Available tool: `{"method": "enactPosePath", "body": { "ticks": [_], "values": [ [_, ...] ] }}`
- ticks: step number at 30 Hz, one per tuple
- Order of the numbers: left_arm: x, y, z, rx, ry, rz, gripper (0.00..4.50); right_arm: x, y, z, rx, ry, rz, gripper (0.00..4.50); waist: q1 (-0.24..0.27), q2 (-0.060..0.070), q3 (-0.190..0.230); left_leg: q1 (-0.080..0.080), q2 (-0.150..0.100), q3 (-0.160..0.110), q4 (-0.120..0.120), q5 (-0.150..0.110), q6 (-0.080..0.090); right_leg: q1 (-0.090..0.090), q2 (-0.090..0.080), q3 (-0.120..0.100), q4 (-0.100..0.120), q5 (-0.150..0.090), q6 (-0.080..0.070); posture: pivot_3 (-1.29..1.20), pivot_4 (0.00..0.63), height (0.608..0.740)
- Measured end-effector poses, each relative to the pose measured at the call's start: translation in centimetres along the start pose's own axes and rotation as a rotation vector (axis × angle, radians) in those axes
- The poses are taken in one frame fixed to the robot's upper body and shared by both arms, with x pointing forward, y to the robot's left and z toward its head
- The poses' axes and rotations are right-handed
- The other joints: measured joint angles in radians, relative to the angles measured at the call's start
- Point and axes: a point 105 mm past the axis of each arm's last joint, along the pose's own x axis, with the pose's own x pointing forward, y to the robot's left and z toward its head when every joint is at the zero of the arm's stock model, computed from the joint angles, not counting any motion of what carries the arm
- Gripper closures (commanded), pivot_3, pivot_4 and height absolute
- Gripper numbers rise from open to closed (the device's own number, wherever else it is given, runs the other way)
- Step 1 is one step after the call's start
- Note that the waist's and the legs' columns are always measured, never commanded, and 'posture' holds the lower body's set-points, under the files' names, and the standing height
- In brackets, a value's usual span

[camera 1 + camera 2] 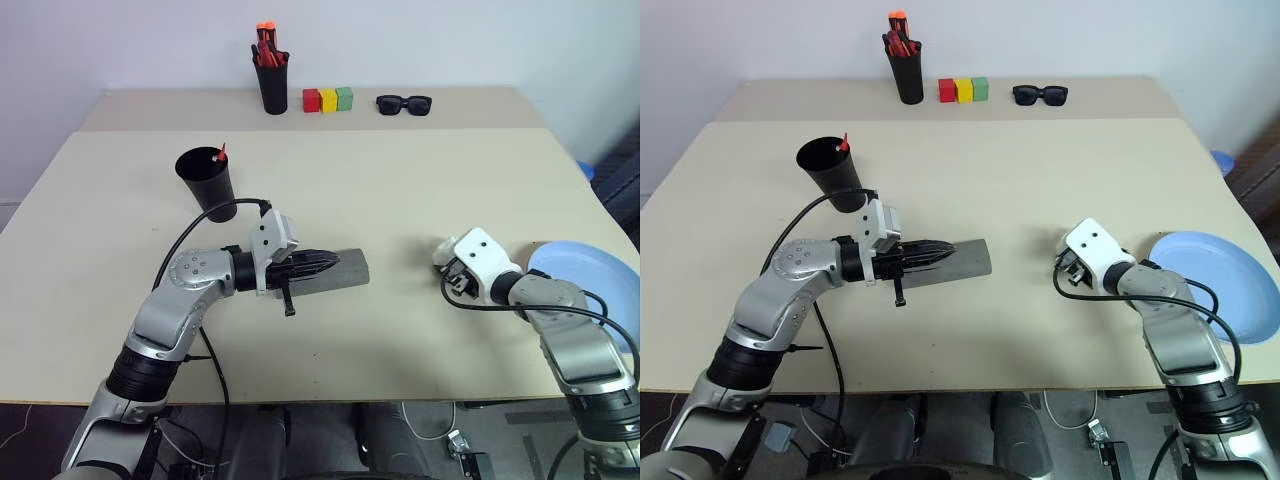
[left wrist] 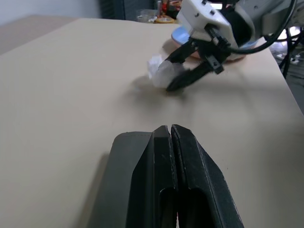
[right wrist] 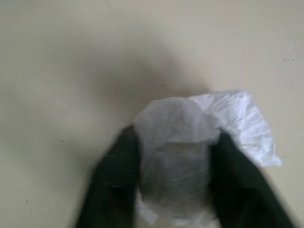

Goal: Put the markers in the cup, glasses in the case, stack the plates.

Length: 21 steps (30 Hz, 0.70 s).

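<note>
Smooth beige worktop (image 1: pixel 400 200), left gripper (image 2: pixel 169 142) jaws pressed together over oblong grey case (image 1: pixel 345 268), right gripper (image 3: pixel 173 175) jaws pinching crinkled white paper wad (image 3: pixel 190 137), round light blue plate (image 1: pixel 1230 275) beside

A robot test room or lab, by the look of it: a plain beige tabletop (image 1: pixel 400 200) pushed against a bare pale wall (image 1: pixel 450 40), with small props set out in a tidy row at the back, a black pen pot (image 1: pixel 272 80), three coloured blocks (image 1: pixel 328 99) and sunglasses (image 1: pixel 404 104), and loose cables (image 1: pixel 430 425) hanging under the front edge
</note>
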Motion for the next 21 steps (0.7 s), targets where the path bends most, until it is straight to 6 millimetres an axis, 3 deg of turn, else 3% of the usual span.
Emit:
{"method": "enactPosePath", "body": {
  "ticks": [4, 6, 8, 12, 14, 17, 21],
  "values": [
    [-0.2, 0.3, 0.1, 0.011, -0.007, 0.021, 4.50, -3.9, -4.6, -0.5, -0.024, 0.057, -0.192, 3.87, 0.006, 0.000, 0.000, 0.000, 0.000, 0.000, 0.000, 0.000, 0.000, 0.000, 0.000, 0.000, 0.000, 0.000, 0.000, 0.00, 0.150, 0.740],
    [-0.4, 0.7, 0.0, 0.009, -0.004, 0.032, 4.50, -6.2, -6.3, -2.7, -0.022, 0.172, -0.263, 3.23, 0.008, 0.000, 0.000, 0.000, 0.000, 0.000, -0.001, 0.000, 0.000, 0.000, 0.000, 0.000, -0.001, -0.001, 0.000, 0.00, 0.150, 0.740],
    [-0.7, 1.2, -0.3, 0.000, 0.000, 0.049, 4.50, -7.9, -6.7, -5.0, -0.014, 0.282, -0.284, 2.42, 0.006, 0.000, 0.000, 0.000, 0.000, 0.000, -0.001, 0.000, 0.000, 0.000, 0.000, 0.000, -0.001, -0.001, 0.000, 0.00, 0.150, 0.740],
    [-0.4, 1.8, 0.0, 0.006, -0.016, 0.052, 4.50, -8.5, -6.0, -6.5, -0.025, 0.339, -0.271, 0.46, -0.014, 0.000, -0.001, 0.002, 0.000, 0.001, -0.001, 0.000, 0.000, 0.000, 0.000, 0.000, 0.000, -0.001, -0.002, 0.00, 0.150, 0.740],
    [-0.5, 2.0, -0.1, 0.009, -0.016, 0.062, 4.50, -8.1, -6.4, -5.7, -0.065, 0.308, -0.292, 0.46, -0.023, 0.001, -0.001, 0.002, 0.000, 0.001, 0.000, 0.000, 0.000, 0.001, 0.000, 0.000, 0.000, -0.001, -0.001, 0.00, 0.150, 0.740],
    [-1.1, 2.6, -0.5, 0.000, -0.008, 0.113, 4.50, -6.5, -6.1, -2.5, -0.065, 0.151, -0.271, 0.46, -0.034, 0.000, -0.001, 0.002, 0.001, 0.001, 0.001, 0.000, 0.000, 0.001, 0.001, 0.000, 0.001, -0.001, -0.001, 0.00, 0.150, 0.740],
    [-5.0, 3.6, -2.2, -0.028, 0.040, 0.285, 4.50, -4.0, -3.5, 1.7, 0.025, -0.104, -0.124, 0.46, -0.037, 0.000, -0.001, 0.002, 0.002, 0.001, -0.002, 0.000, 0.000, 0.000, 0.001, 0.000, 0.001, 0.001, 0.001, 0.00, 0.150, 0.740]
  ]
}}
